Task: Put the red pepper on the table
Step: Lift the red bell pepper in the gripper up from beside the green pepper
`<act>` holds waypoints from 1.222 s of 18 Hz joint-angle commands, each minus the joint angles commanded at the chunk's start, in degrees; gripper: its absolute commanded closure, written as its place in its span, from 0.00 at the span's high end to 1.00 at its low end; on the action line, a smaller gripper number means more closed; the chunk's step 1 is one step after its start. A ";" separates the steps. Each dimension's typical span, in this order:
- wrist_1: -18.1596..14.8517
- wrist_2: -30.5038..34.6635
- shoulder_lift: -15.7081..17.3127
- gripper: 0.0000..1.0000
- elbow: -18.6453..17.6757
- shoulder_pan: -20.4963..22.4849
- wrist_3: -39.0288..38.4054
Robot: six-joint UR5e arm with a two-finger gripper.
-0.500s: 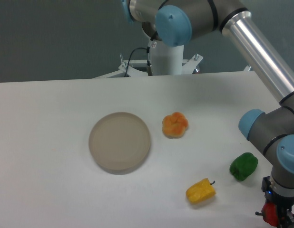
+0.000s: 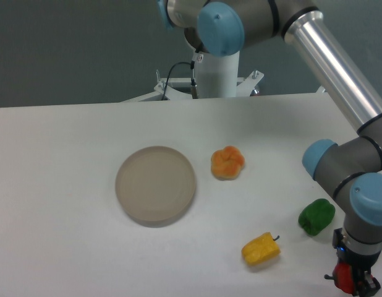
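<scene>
The red pepper (image 2: 344,278) shows as a small red patch at the bottom right corner, held between the fingers of my gripper (image 2: 350,281), which is shut on it. The gripper points down at a slight tilt over the front right of the white table (image 2: 67,204). Whether the pepper touches the tabletop cannot be told, as its underside is cut off by the frame edge and partly hidden by the fingers.
A green pepper (image 2: 316,216) lies just up-left of the gripper. A yellow pepper (image 2: 261,249) sits to its left, an orange lobed pepper (image 2: 227,162) further back, and a round grey-beige plate (image 2: 156,184) at centre. The arm spans the right side.
The wrist and gripper with the red pepper have shifted slightly left. The other objects have not moved.
</scene>
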 joint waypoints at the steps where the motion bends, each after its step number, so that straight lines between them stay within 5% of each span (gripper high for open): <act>1: 0.17 -0.35 0.88 0.65 -1.49 0.00 -0.18; 3: 0.00 -0.44 2.46 0.65 -2.99 0.00 -0.09; 13: 0.26 0.26 17.22 0.65 -23.72 1.58 5.17; 22: 1.05 0.17 28.13 0.65 -40.34 8.78 18.10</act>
